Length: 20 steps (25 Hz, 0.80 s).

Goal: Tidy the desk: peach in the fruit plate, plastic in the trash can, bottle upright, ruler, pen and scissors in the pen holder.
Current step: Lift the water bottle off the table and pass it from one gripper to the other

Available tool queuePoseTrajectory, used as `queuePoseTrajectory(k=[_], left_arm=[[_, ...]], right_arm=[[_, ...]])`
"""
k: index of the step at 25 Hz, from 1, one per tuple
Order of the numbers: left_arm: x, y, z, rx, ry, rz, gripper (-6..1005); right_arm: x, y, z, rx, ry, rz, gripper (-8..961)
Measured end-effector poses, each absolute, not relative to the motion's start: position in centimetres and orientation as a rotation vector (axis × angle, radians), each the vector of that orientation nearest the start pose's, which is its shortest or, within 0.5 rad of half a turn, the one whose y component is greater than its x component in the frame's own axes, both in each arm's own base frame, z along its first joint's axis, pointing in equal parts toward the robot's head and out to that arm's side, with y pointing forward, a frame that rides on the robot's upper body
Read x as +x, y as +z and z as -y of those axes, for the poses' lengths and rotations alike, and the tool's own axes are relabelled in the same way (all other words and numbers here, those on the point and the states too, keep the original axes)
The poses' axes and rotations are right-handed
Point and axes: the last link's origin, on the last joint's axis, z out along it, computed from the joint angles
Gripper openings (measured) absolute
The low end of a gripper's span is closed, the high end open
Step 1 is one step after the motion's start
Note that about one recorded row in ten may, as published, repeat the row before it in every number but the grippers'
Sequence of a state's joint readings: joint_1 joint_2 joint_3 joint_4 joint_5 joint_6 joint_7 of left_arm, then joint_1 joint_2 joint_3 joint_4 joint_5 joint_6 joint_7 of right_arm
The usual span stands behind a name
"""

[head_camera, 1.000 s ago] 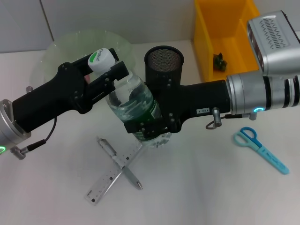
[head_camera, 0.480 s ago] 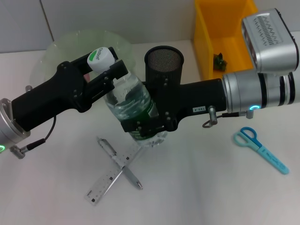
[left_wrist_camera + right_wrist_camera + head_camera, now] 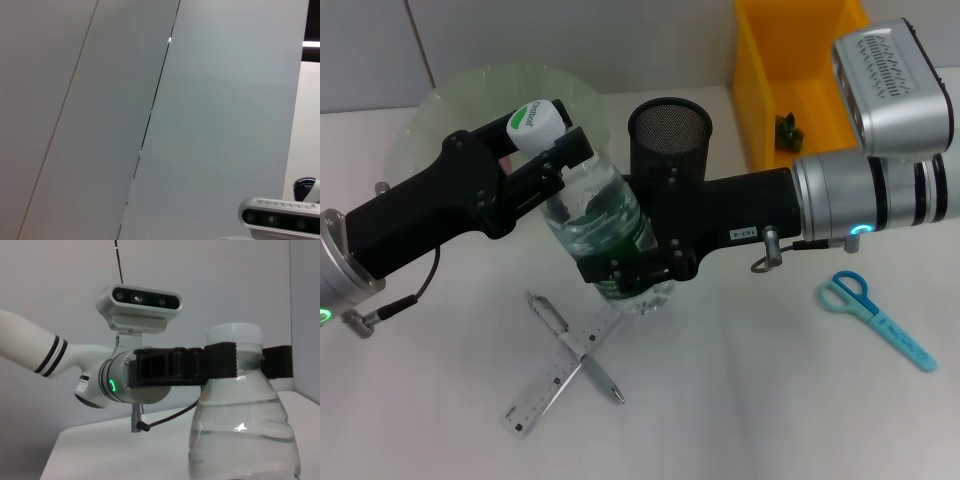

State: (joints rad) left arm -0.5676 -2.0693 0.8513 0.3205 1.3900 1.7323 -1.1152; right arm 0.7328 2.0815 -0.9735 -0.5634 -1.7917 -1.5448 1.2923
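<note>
Beside the pen holder point(image 3: 669, 135), left gripper point(image 3: 552, 148) and right gripper point(image 3: 625, 268) clamp the bottle point(image 3: 595, 215).

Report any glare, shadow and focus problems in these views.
Head view: even light, soft shadows under the ruler and scissors, glints on the bottle. Right wrist view: a bright highlight on the bottle's water, left gripper sharp. Left wrist view: plain wall panels and a camera unit at the lower right.

I see both arms crossing the middle of the table, the left gripper point(image 3: 552, 150) and right gripper point(image 3: 632, 272) crowding the bottle point(image 3: 605, 230), with the pen holder point(image 3: 669, 135) just behind. Bare tabletop point(image 3: 750, 400) lies between the crossed ruler point(image 3: 560, 370) and pen point(image 3: 575, 347) and the scissors point(image 3: 878, 318).
</note>
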Motion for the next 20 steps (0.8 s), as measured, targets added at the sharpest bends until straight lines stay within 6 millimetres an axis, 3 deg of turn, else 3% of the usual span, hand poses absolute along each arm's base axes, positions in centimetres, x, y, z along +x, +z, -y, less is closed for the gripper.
queuePoseTrajectory(k=[20], left_arm=[[-21.21,-0.79,-32.16,-2.472,-1.447,0.477,444]], right_arm=[[16.71,-3.74,-35.75,-2.961,0.816,-0.196,825]])
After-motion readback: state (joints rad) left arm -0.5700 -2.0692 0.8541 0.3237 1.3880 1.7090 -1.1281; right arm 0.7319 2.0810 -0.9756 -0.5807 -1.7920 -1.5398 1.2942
